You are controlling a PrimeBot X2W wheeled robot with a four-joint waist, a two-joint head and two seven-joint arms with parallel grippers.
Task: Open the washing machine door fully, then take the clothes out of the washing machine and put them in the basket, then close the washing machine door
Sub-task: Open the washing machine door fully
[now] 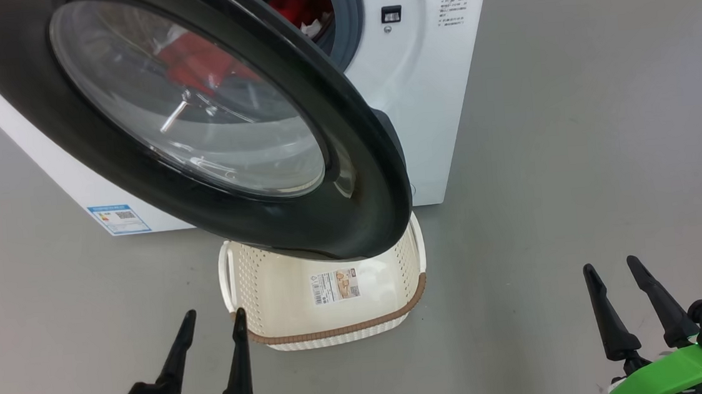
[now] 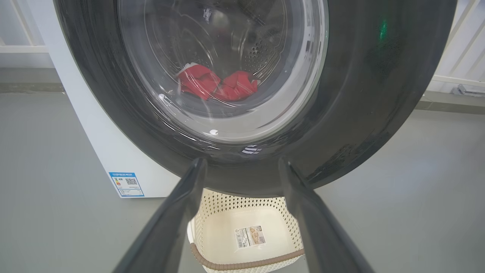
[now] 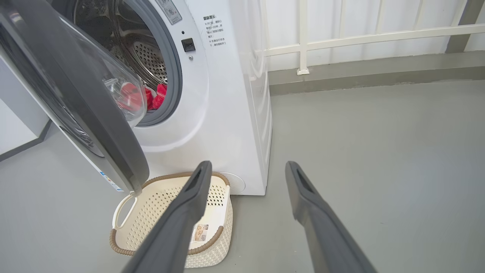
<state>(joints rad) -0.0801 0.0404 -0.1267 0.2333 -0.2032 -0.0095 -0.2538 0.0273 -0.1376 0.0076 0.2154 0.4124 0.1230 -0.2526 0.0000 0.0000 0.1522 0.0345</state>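
The washing machine door [image 1: 362, 177] stands partly swung out from the white washing machine [image 1: 436, 90], its black rim over the basket. Red clothes [image 1: 298, 4] lie in the steel drum; through the door glass the clothes [image 2: 218, 85] show again, and beside the gasket the clothes [image 3: 157, 96] peek out. The cream basket [image 1: 336, 329] sits on the floor under the door with nothing but its paper label inside. My left gripper [image 1: 214, 327] is open, low, just left of the basket. My right gripper [image 1: 617, 273] is open over bare floor, far right of the machine.
Grey floor [image 1: 603, 139] spreads to the right of the machine. A white railing [image 3: 360, 38] and a low kerb run behind it. A blue label sticker [image 1: 118, 219] marks the machine's lower left front.
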